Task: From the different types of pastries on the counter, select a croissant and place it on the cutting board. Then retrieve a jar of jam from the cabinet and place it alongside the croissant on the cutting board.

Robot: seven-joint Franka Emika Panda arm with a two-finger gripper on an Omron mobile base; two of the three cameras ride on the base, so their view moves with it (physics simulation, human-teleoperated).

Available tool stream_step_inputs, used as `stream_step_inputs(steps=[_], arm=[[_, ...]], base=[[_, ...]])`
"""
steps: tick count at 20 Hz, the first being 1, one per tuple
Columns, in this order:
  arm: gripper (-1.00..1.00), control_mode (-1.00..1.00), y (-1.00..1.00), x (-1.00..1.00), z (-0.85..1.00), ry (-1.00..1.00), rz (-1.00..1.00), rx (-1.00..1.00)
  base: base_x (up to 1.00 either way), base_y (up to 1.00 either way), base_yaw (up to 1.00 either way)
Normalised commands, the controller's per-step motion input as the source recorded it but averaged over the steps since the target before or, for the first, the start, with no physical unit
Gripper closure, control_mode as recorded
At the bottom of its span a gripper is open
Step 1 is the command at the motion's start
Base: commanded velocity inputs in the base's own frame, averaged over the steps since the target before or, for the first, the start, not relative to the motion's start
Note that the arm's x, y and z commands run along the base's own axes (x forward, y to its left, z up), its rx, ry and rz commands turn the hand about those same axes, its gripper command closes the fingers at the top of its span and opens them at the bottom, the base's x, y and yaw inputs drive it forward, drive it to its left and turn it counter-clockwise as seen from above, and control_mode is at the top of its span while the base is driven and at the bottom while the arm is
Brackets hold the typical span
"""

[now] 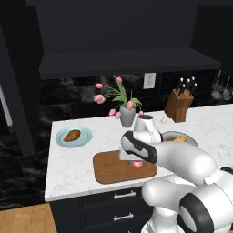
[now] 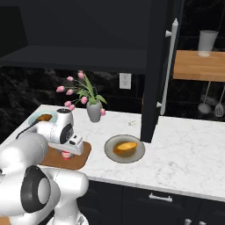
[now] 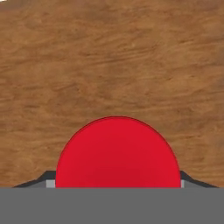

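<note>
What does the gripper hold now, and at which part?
The gripper holds the small red jar of jam by its two opposite sides, over the brown wooden cutting board.

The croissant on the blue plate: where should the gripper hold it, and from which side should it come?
Probably from above, closing across the thick middle of the croissant. It lies flat and low on the blue plate, so a side approach would likely hit the rim, and the tapered ends give less to hold.
</note>
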Motion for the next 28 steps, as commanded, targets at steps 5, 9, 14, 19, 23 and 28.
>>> stream_step_inputs(steps=[5,9,14,19,23,28], arm=[[-1.00,-1.00,-0.02,-0.18,0.11,0.00,0.00,0.11],[-1.00,-1.00,0.00,-0.12,0.43,0.00,0.00,0.08],[-1.00,-1.00,0.24,0.04,0.55,0.00,0.00,0.00],[-1.00,-1.00,0.82,0.21,0.36,0.00,-0.05,-0.05],[-1.00,-1.00,1.00,0.51,0.29,0.00,-0.11,-0.08],[-1.00,-1.00,0.84,0.78,0.30,0.00,-0.15,-0.04]], base=[[0.00,0.00,0.00],[0.00,0.00,0.00],[0.00,0.00,0.00],[0.00,0.00,0.00],[0.00,0.00,0.00],[0.00,0.00,0.00]])
